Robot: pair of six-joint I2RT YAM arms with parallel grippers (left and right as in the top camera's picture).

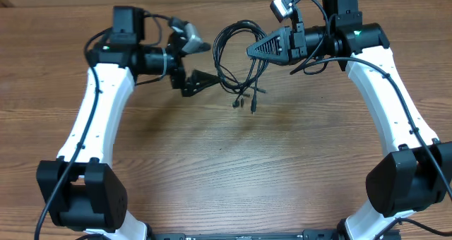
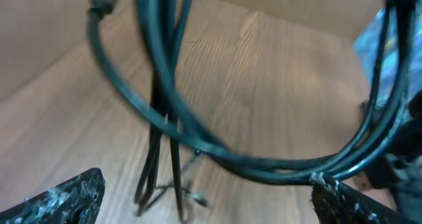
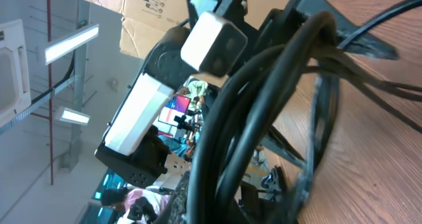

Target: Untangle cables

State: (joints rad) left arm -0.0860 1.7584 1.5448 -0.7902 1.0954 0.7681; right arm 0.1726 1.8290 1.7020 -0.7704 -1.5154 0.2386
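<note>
Right pincer clenched on the cables, apparently lifted off the tabletop to let loops dangle just below its tip. Left pincer spread wide, grasping nothing, loops just ahead between its fingers, probably lining up on one strand.

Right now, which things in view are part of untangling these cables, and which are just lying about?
Part of the job:
- cables, bunched in the shut right gripper
- open left gripper

Not part of it:
- wooden table
- the arms' own thicker wiring
- cardboard box, in the background of the right wrist view
</note>
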